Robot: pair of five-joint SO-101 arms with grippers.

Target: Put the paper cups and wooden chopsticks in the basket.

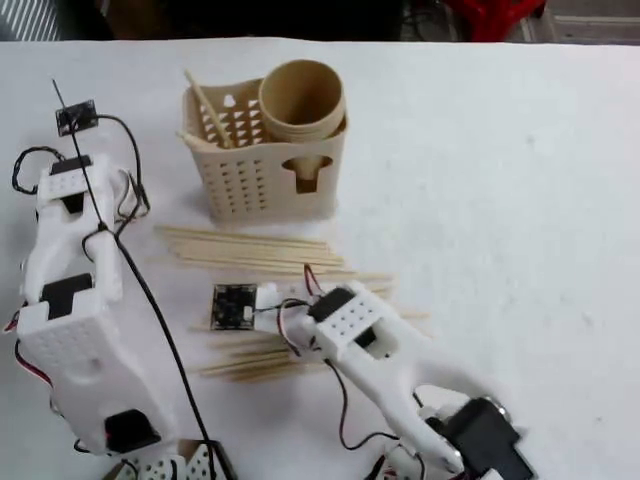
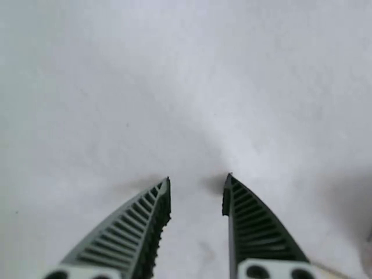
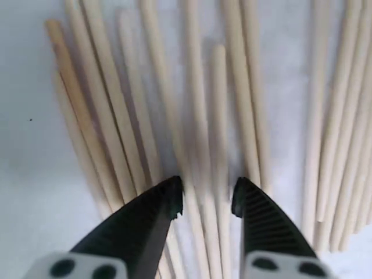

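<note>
High view: basket (image 1: pixel 250 185) holds stacked paper cups (image 1: pixel 302 97), apparently two chopsticks (image 1: pixel 205 105).

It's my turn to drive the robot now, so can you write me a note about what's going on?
Left gripper: open, above bare table, holding nothing.
Right gripper: open, low over the loose wooden chopsticks, none gripped.
Done: paper cups stacked in the basket, a couple of chopsticks in it too.
Left to do: the loose chopsticks lying on the table in front of the basket.
</note>
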